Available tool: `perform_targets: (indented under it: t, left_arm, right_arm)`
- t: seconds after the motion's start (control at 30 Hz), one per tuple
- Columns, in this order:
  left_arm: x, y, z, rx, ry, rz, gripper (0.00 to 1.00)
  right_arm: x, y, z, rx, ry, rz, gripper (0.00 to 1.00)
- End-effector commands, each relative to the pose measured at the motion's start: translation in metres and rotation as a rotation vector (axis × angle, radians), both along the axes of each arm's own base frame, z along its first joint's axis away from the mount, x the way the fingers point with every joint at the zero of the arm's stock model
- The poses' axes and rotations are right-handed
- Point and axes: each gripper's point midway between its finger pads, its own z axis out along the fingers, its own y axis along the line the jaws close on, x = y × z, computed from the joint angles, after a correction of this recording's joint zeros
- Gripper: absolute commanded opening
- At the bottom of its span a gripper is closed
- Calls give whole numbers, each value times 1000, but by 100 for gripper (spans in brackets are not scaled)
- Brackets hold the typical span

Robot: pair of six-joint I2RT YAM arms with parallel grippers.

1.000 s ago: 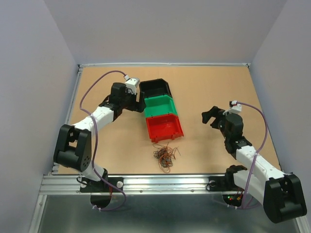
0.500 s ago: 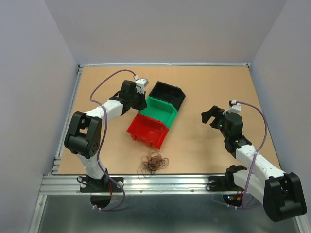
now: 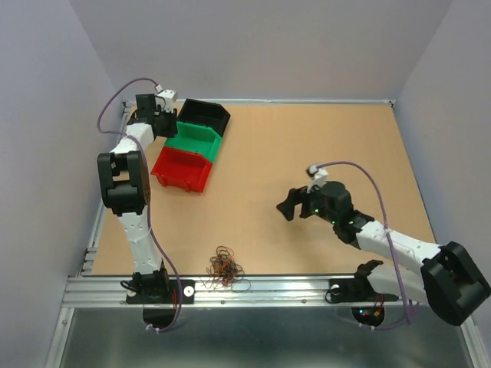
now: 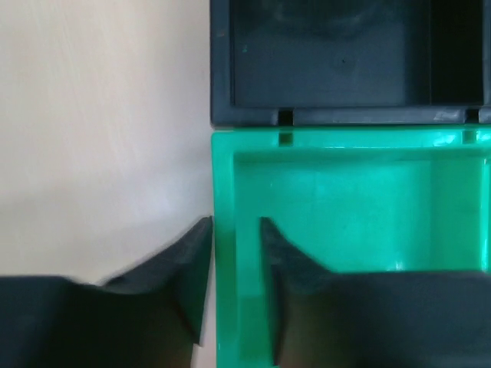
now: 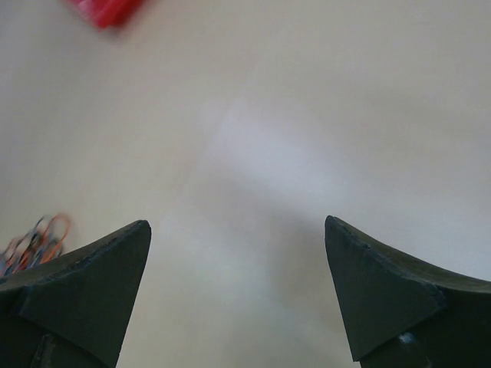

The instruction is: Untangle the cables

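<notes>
This is a robotics lab's test cell rather than a lived-in room. The left robot arm [image 3: 138, 230] and the right robot arm [image 3: 391, 247], both white-and-black jointed machines, are bolted to a ribbed aluminium rail [image 3: 268, 290] along the near edge of a bare tan board tabletop [image 3: 307, 138]. Plain grey-lilac wall panels [image 3: 253, 46] close the table in at the back and both sides. On the board stand a black plastic storage bin [image 3: 201, 115], a green plastic storage bin [image 3: 193, 142] and a red plastic storage bin [image 3: 181, 169], and nearer the rail lies a small tangle of thin coloured rubber bands.
</notes>
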Motion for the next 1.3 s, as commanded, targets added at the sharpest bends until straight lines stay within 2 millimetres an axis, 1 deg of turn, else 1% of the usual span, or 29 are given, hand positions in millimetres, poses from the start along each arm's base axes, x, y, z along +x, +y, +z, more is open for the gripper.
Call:
perform_targets:
  t: [0.0,0.03,0.07,0.1,0.17,0.2,0.33,0.37,0.4,0.43,0.47,0.5,0.53,0.57,0.6,0.63,0.67,0.7,0.73,0.77,0.8,0.87,0.9,0.93,1.03,1.1,1.13,1.2,1.27]
  left_arm:
    - [27,-16,68,61,-180,-47,55]
    - [26,-13,80,61,-208,-39,83]
    - [19,-12,103,62,-252,-37,95]
    - [14,-11,113,68,-271,-32,99]
    - [4,-8,132,72,-307,-13,99]
    - [-7,-7,148,68,-334,4,99]
    - [-35,-8,179,52,-381,23,99]
    - [-41,-13,183,31,-388,9,99]
    - [-50,-17,197,15,-414,-1,99]
    - [-57,-25,192,-30,-403,-23,99]
    - [-63,-30,195,-54,-407,-44,99]
    - [-72,-38,210,-77,-443,-70,99]
    - [-80,-48,204,-108,-430,-98,99]
    - [-88,-53,214,-115,-455,-113,99]
    - [-92,-58,211,-119,-462,-125,99]
    - [-97,-75,214,-127,-472,-153,99]
    - [-105,-81,223,-133,-496,-165,99]
    - [-110,-90,220,-140,-498,-182,99]
    - [-116,-104,221,-150,-505,-209,99]
    - [-121,-112,223,-160,-511,-225,99]
    - [-128,-120,229,-170,-531,-246,99]
    - [-141,-145,238,-191,-552,-302,99]
    - [-143,-152,241,-198,-566,-317,99]
    - [-147,-161,244,-210,-575,-333,99]
    - [-150,-180,259,-279,-603,-353,99]
    - [-147,-191,263,-328,-594,-371,99]
    - [-146,-195,275,-350,-610,-379,99]
    - [-148,-207,277,-416,-582,-407,99]
    - [-153,-217,274,-445,-588,-441,99]
  right_arm:
    - [-38,79,31,-67,-126,291,100]
    - [-48,90,28,-87,-126,328,100]
    - [-69,110,18,-133,-121,411,100]
    - [-76,122,21,-148,-137,443,100]
    - [-91,137,8,-188,-117,496,100]
    - [-109,147,-12,-241,-84,556,100]
    - [-148,184,-26,-287,-76,717,100]
    - [-154,191,-42,-326,-59,762,100]
    - [-166,199,-46,-333,-53,816,100]
    - [-167,214,-38,-318,-68,834,100]
    - [-170,217,-53,-354,-48,862,98]
    - [-174,222,-56,-353,-38,891,86]
    - [-173,231,-51,-346,-51,909,73]
    - [-171,230,-60,-376,-38,899,57]
    - [-166,232,-58,-380,-47,877,30]
    - [-161,231,-55,-390,-63,850,27]
    - [-152,229,-42,-387,-107,803,24]
    - [-147,228,-31,-375,-139,776,7]
    - [-137,215,-32,-393,-161,710,1]
    - [-125,214,-10,-338,-209,621,1]
    - [-104,199,30,-286,-288,474,1]
    - [-77,162,55,-227,-324,274,0]
    - [-70,146,69,-197,-337,196,1]
    - [-68,126,111,-86,-385,133,1]
    - [-57,84,152,-14,-454,-9,1]
    - [-43,40,200,24,-500,-224,1]
    - [-40,30,217,29,-520,-278,1]
    - [-36,12,244,24,-559,-352,1]
    - [-43,25,275,79,-593,-265,1]
